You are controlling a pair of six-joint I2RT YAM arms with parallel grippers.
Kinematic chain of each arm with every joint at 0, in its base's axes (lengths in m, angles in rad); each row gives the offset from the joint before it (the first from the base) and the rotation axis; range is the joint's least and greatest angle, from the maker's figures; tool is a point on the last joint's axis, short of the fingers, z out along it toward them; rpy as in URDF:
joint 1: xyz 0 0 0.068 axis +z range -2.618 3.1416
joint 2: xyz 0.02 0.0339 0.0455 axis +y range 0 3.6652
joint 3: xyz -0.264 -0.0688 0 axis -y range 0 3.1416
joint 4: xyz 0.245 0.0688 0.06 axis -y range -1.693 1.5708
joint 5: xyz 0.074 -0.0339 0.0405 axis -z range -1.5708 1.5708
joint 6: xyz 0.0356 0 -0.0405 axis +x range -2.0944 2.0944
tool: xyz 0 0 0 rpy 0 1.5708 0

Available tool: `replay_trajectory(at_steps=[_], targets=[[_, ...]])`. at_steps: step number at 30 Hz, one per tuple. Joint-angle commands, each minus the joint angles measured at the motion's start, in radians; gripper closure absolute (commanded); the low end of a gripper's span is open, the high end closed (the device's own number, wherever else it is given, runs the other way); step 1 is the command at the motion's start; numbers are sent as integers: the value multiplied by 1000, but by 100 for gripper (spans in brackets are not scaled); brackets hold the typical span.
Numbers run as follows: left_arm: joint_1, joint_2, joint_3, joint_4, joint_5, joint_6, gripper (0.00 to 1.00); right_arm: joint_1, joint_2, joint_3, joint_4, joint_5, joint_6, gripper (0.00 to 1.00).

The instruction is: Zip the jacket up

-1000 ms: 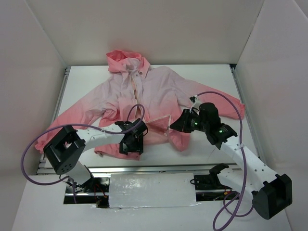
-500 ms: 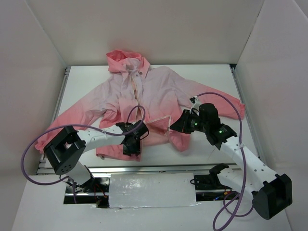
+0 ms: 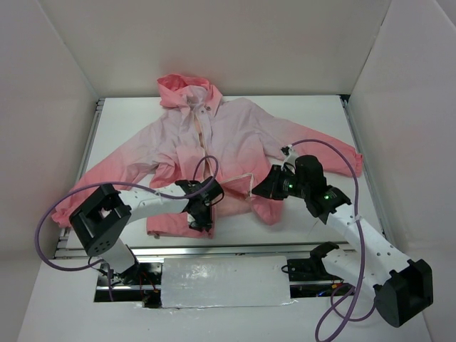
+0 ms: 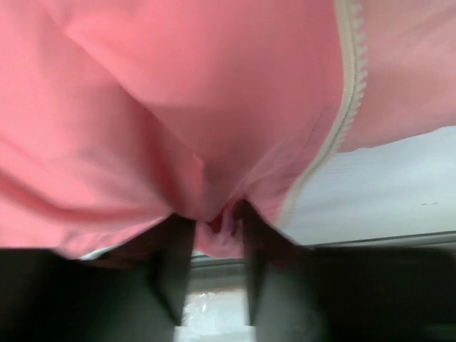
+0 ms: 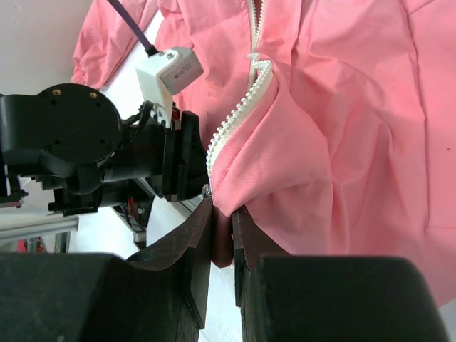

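The left tool (image 4: 212, 228) is partly open at a coral hem fold of the jacket (image 3: 239, 135). The rest of the jacket spreads beyond the tool across the tabletop (image 3: 317, 114), with the hood farthest away. The pale zipper (image 4: 348, 92) edge runs just beside this tool. The right tool (image 5: 222, 224) grips the other front panel's lower corner, and the zipper teeth run away from its fingertips.
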Motion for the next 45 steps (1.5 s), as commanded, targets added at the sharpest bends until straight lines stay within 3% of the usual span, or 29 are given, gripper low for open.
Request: replay_trajectory(at_steps=[1, 3, 5, 12, 22, 45], targets=[[-12, 40, -6, -16, -43, -20, 51, -3, -18, -5, 24, -17, -2, 100], [-16, 14, 25, -68, -58, -20, 41, -3, -23, -6, 21, -13, -2, 100], [-23, -12, 58, -104, -86, -26, 40, -3, -27, -8, 20, -11, -4, 100], [-60, -58, 94, -179, -74, -58, 44, -3, -30, -6, 15, -5, -8, 100], [-138, 22, 137, -168, -41, -146, 43, -3, -38, -20, 20, -12, -7, 100], [-146, 86, 92, -122, -84, -190, 40, -3, -96, -42, -14, -17, -10, 100]])
